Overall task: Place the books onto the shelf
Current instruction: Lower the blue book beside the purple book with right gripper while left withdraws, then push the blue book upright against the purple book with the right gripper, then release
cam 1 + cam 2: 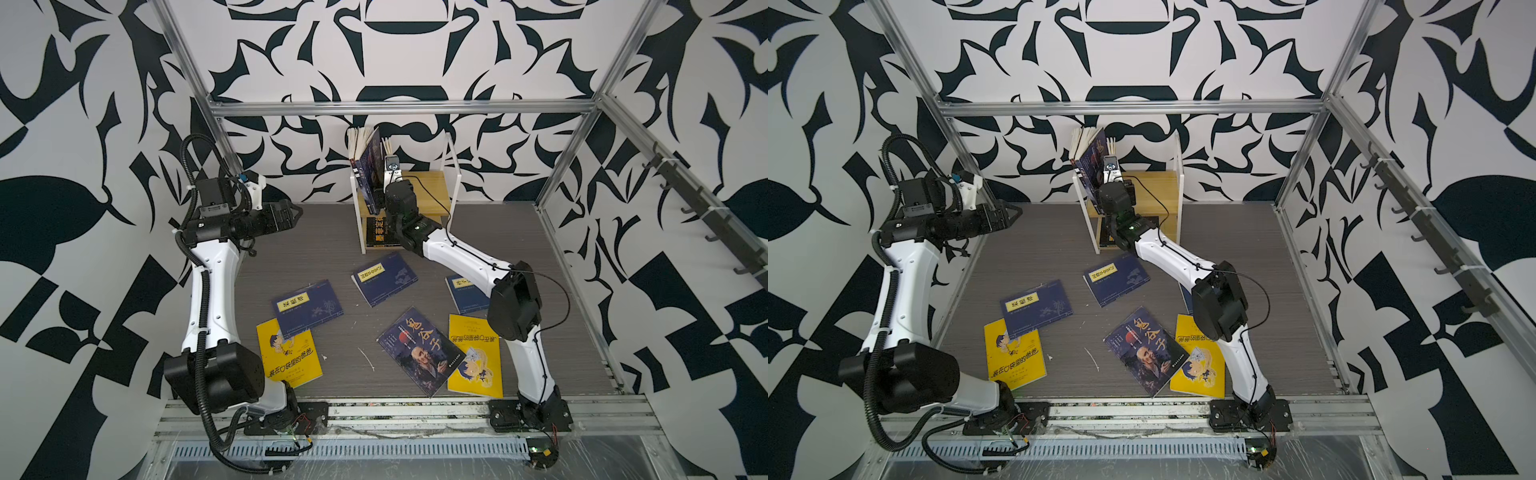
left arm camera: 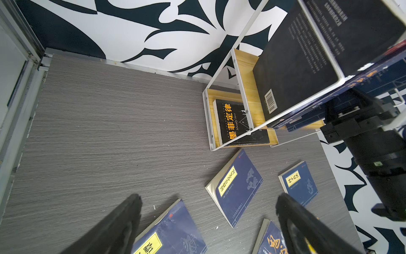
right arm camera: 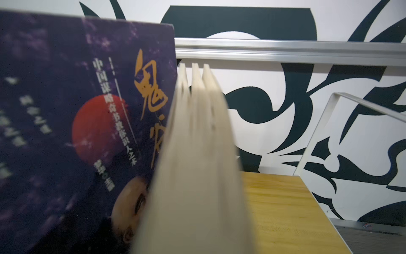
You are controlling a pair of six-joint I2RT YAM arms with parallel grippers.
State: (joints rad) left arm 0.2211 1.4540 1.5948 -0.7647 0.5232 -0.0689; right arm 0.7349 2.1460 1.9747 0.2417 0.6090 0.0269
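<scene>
Right hand [image 1: 379,198] on book [image 1: 370,166] atop shelf [image 1: 434,187]

Light even and diffuse, shadows faint. Both top views sharp; frame rails [image 1: 399,109] bow toward the edges. Right wrist view: portrait book [image 3: 87,132] blurred, pages hard against the lens. Left wrist view: fingers [image 2: 123,226] of left gripper [image 2: 208,202] smeared dark, table [image 2: 109,132] beyond them crisp.

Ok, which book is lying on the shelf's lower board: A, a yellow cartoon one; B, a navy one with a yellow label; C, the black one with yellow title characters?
C: in the left wrist view the black book lies flat on the lower board of the shelf, its yellow title facing up.
</scene>
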